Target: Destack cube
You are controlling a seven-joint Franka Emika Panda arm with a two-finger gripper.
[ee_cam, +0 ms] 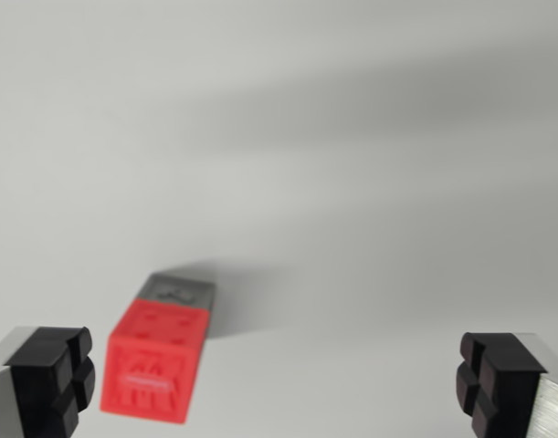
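Gripper [277, 383] spread wide, empty; red cube [152, 363] touching grey cube [180, 290] beside left pad

gripper [279, 383] fingers [50, 379] cropped at bottom corners, grey cube [180, 290] blurred, mostly hidden behind red cube [153, 370]

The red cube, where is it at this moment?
In the wrist view, the red cube sits low on the left, close to the left finger, against a grey cube.

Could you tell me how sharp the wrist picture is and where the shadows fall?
Wrist view: the whole frame is soft, the red cube and grey cube behind it blurred; their shadow falls toward the wrist view's right, with broad faint shadows across the upper surface.
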